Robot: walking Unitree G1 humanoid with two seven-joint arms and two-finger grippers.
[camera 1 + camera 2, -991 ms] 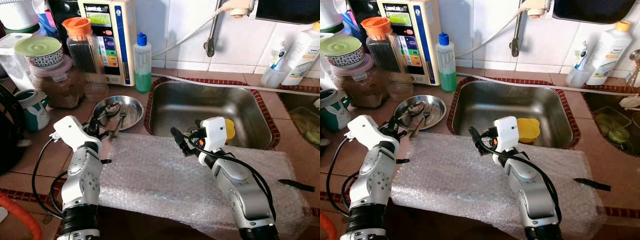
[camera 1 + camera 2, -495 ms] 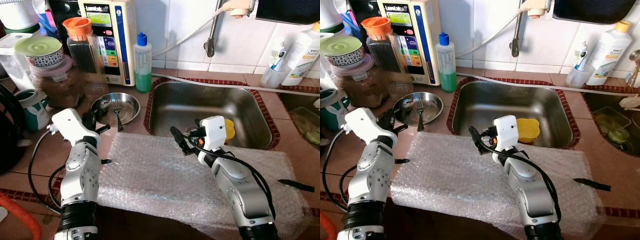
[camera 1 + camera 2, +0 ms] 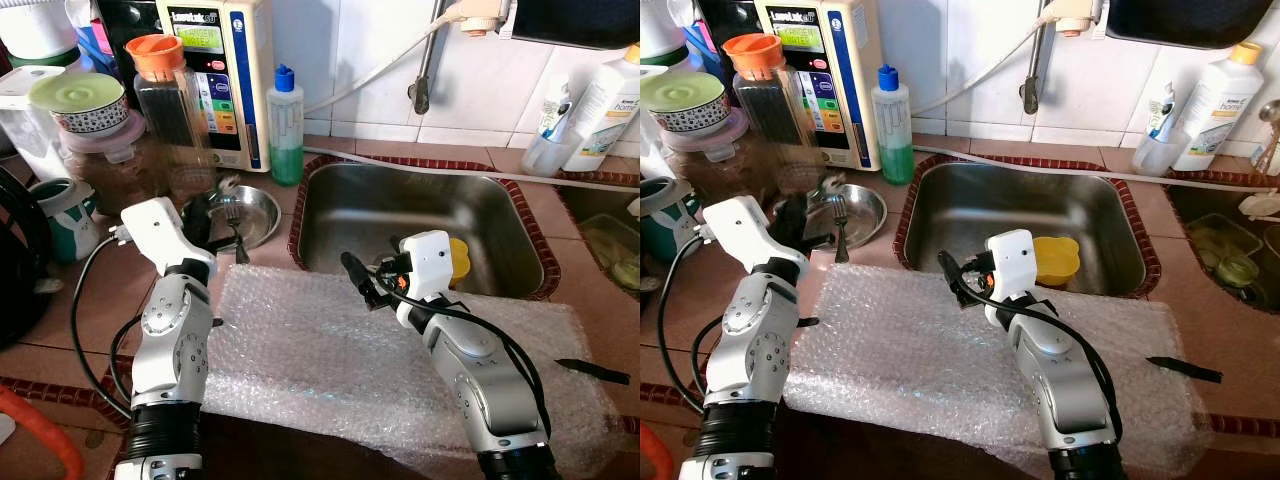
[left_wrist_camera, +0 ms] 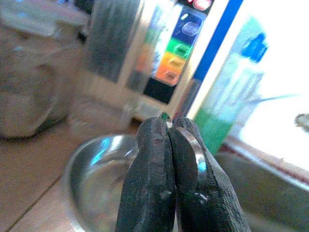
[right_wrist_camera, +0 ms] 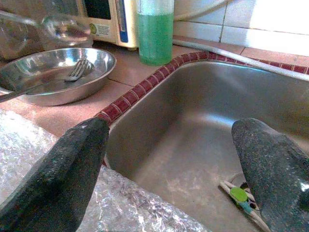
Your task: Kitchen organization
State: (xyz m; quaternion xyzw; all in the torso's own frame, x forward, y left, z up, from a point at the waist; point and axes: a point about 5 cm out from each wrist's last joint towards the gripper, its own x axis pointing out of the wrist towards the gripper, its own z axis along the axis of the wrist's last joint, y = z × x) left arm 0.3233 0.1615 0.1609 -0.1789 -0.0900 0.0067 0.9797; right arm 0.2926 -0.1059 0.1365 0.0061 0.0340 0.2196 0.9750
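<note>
A round steel plate point(image 3: 262, 208) sits on the counter left of the sink, with a fork point(image 3: 236, 226) lying in it. My left gripper point(image 3: 204, 214) hangs just above the plate's near-left rim, shut on a metal spoon point(image 3: 227, 186) whose bowl sticks up past the fingers. In the left wrist view the black fingertips point(image 4: 153, 145) are pressed together with the spoon's handle point(image 4: 189, 145) alongside them. My right gripper point(image 3: 358, 283) is open over the bubble wrap point(image 3: 330, 350) at the sink's front edge, holding nothing; its fingers point(image 5: 72, 164) stand wide apart.
The steel sink point(image 3: 400, 215) holds a yellow sponge point(image 3: 459, 255). A green soap bottle point(image 3: 285, 125), a white appliance point(image 3: 225, 70) and several jars point(image 3: 110, 150) crowd the back left. A black object point(image 3: 595, 370) lies on the wrap's right end.
My left gripper has taken the spoon out of the plate and lifted it, moving right and away from me. The fork stays in the plate. The right arm has not moved.
</note>
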